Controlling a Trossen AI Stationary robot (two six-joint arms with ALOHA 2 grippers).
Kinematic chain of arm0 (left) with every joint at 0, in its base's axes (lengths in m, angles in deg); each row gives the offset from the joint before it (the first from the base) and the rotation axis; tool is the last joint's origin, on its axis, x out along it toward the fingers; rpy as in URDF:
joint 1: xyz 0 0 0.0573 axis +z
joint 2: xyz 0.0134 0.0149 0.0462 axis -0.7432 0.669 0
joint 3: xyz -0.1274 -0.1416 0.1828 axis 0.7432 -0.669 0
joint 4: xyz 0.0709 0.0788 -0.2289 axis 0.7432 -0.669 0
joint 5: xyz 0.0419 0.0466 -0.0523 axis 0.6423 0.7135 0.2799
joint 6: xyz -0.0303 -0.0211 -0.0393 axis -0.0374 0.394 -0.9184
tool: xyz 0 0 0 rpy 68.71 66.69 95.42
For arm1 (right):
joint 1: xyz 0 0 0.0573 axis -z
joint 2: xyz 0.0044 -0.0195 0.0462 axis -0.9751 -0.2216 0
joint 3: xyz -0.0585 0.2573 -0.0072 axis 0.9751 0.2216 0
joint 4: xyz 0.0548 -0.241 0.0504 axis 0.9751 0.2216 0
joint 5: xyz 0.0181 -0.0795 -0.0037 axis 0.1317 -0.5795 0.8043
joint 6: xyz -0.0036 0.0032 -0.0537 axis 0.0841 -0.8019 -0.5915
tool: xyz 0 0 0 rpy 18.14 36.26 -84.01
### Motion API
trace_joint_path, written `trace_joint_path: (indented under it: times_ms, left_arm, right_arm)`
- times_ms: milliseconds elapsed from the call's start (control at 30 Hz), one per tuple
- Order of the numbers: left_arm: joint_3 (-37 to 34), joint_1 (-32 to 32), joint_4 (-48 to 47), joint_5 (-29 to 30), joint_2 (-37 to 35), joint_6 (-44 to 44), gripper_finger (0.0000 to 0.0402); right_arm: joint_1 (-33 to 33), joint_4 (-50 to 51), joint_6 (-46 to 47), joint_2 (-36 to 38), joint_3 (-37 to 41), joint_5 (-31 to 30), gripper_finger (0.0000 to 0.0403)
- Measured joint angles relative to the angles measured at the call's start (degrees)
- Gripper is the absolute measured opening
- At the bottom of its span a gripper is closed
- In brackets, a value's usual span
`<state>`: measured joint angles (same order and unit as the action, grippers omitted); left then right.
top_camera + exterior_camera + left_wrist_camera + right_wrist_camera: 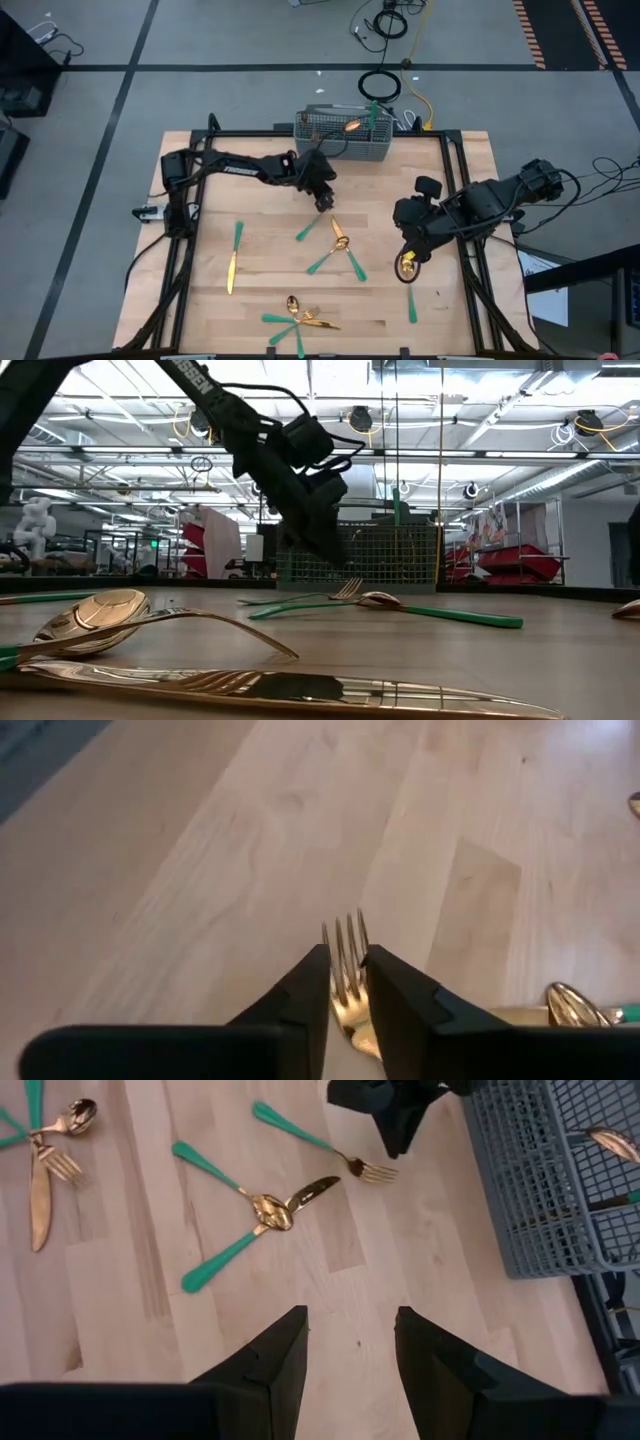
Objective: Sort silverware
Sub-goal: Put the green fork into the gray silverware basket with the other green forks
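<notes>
1. Silverware point(338, 243) lies scattered over the wooden desk point(261, 142): a cluster of crossed pieces near the middle, a knife point(231, 271) toward the left edge, a heap point(296, 318) at the near edge, one lone piece point(411, 306) toward the right edge, and a few already standing in the wire-mesh caddy point(342, 137) at the far edge.

2. The left end effector point(322, 200) hangs low just in front of the caddy, its fingers point(300, 995) slightly parted, a gold fork point(345, 970) on the desk below them.

3. Judged from this, a pick-up of that fork is in hand. The next move would call for a firm pinch, a lift, and a short carry to a caddy compartment.

4. The right end effector point(408, 262) waits toward the right edge, its fingers point(270, 1365) spread and empty.

5. The left wrist view shows the fork tines beyond the fingertips; the high view hides them under the arm, but alone shows the whole spread. The right wrist view shows a gold head inside the caddy.
</notes>
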<state>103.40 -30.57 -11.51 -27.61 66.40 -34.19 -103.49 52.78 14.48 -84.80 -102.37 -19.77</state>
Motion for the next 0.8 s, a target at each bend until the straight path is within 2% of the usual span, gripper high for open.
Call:
trace_joint_path:
  times_ms: [167,400,533,800]
  left_arm:
    - [0.0,1.0,3.11,-2.75,0.84,3.36,0.0119]
    - [-0.43,1.35,1.14,-5.81,1.41,6.8,0.0165]
    - [-0.41,1.34,3.02,-9.1,2.68,6.96,0.0169]
    - [0.03,1.15,9.69,-12.1,9.82,4.27,0.0162]
  right_arm:
    - [-1.07,1.87,1.63,0.0,0.0,0.13,0.0142]
    - [-1.21,2.97,2.8,0.3,0.0,0.19,0.0142]
    - [-1.19,2.99,2.76,0.48,0.0,0.12,0.0142]
    - [-1.19,3.01,3.52,0.92,0.0,0.34,0.0142]
